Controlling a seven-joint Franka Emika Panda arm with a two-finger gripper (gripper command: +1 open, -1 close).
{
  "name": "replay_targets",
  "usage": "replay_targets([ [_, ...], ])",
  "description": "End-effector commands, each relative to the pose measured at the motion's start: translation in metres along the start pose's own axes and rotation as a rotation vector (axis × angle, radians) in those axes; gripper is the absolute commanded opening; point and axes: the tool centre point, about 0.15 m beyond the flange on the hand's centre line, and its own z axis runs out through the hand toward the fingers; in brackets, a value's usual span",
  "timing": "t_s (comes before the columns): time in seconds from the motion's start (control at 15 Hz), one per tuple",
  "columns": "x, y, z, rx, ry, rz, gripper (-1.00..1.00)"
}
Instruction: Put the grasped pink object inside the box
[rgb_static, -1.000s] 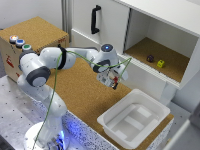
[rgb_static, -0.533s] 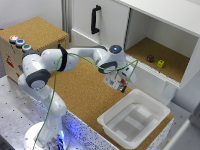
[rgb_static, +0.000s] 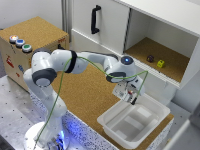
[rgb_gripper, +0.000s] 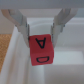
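Right of centre in the exterior view, the gripper (rgb_static: 131, 96) hangs over the upper-left rim of the box (rgb_static: 159, 107), a shallow white tub that sits at the lower right of the frame on the cork-covered table (rgb_static: 90, 95). Its fingers are clenched on the pink object (rgb_static: 132, 94) — in this view only a small reddish speck between the fingertips. The wrist view shows it far better: a pinkish-red cube (rgb_gripper: 41, 49) with a dark letter A on one face and a D on the face beside it, pinched on two opposite sides by the pale fingers (rgb_gripper: 61, 25), with the gripper (rgb_gripper: 41, 38) off-centre above the tub's white floor and rim (rgb_gripper: 10, 70). The cube hangs clear of the tub's floor; whether it is already below the rim cannot be told. At the upper right of the exterior view, an open white cabinet (rgb_static: 165, 20) holds a small dark purple object (rgb_static: 150, 58) and a small yellow cube (rgb_static: 160, 63) just beside each other on its cork shelf — both well apart from the gripper. At the upper left stands a brown box (rgb_static: 37, 37) with coloured buttons (rgb_static: 20, 43) along its top edge.
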Motion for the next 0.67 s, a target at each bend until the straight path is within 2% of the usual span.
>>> replay_targets([
  [0.0, 0.019, 0.032, 0.058, 0.065, -0.036, 0.010, -1.00],
  [0.2, 0.012, 0.039, 0.076, 0.104, -0.056, -0.052, -1.00],
  [0.27, 0.010, 0.039, 0.084, 0.128, -0.080, -0.105, -1.00],
  [0.4, 0.009, 0.044, 0.094, 0.134, -0.108, -0.102, -1.00],
  [0.6, 0.001, 0.048, 0.096, 0.152, -0.079, -0.058, -1.00],
])
